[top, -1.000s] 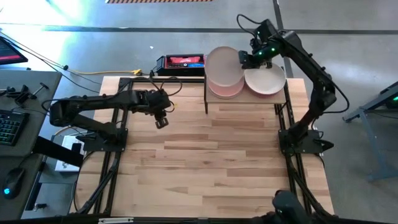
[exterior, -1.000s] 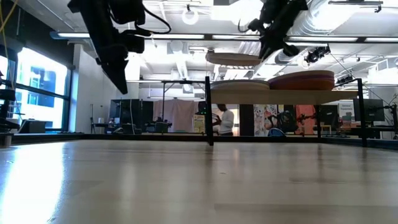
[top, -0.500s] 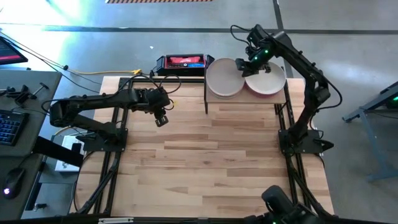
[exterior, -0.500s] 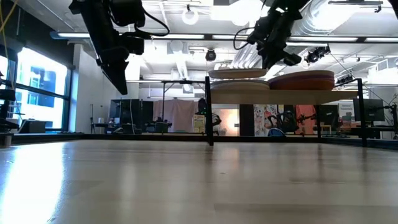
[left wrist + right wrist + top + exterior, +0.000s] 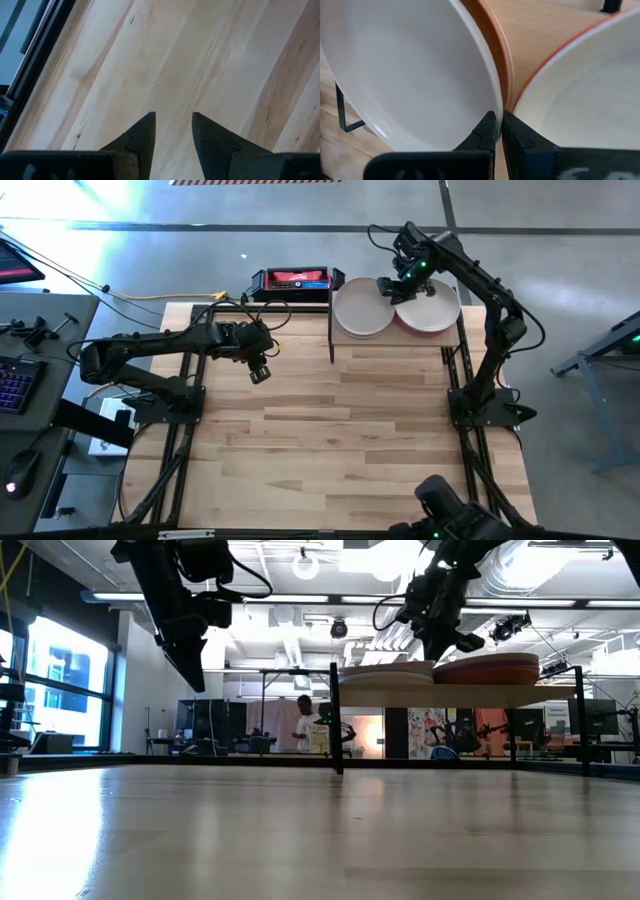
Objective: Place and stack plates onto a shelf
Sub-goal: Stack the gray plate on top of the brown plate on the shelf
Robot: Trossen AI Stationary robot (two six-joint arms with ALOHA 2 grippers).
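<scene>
The shelf (image 5: 397, 338) stands at the table's far edge with two piles of plates on it. An off-white plate (image 5: 356, 307) lies on top of the left pile (image 5: 378, 677), over a peach plate (image 5: 492, 47). The right pile (image 5: 486, 669) is topped by a cream plate with an orange-red rim (image 5: 432, 313). My right gripper (image 5: 387, 286) stands between the two piles, shut on the off-white plate. My left gripper (image 5: 260, 374) hangs open above the bare tabletop left of the shelf, with nothing between its fingers (image 5: 173, 125). My right gripper pinches the off-white plate's rim (image 5: 494, 111) between its two fingers, on the side that faces the right pile. The fingers come steeply from above. The plate lies about level (image 5: 385, 667) on the left pile.
A black-and-red box (image 5: 292, 280) sits left of the shelf at the table's far edge. The wide butcher-block tabletop (image 5: 340, 440) stretches toward the near edge. A person (image 5: 305, 725) moves in the room beyond the table.
My right gripper has come down and a little toward the table's left edge, tipping steeper, with the off-white plate. The plate, held raised above the left pile a second ago, has sunk onto that pile and lies level. My left gripper has kept still.
</scene>
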